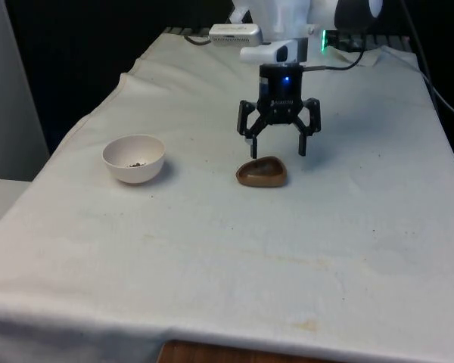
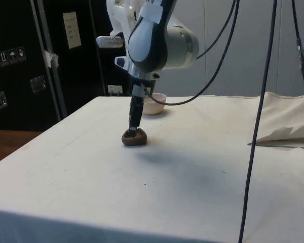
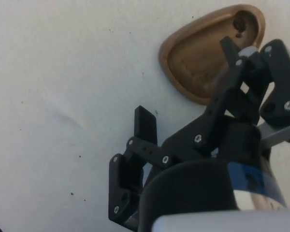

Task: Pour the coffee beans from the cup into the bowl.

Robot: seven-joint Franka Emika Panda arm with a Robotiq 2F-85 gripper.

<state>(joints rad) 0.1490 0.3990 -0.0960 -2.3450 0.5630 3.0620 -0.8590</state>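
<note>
The gripper (image 1: 278, 149) hangs just above the brown cup (image 1: 262, 172), fingers (image 3: 145, 124) spread wide and holding nothing. The cup rests on the surface (image 1: 212, 257). The white bowl (image 1: 134, 158), well apart toward the front view's left, contains a few beans.

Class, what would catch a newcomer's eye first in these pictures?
The black gripper hangs open just above a brown cup near the middle of the table. A white bowl with a few dark beans inside sits apart, toward the front view's left.
</note>
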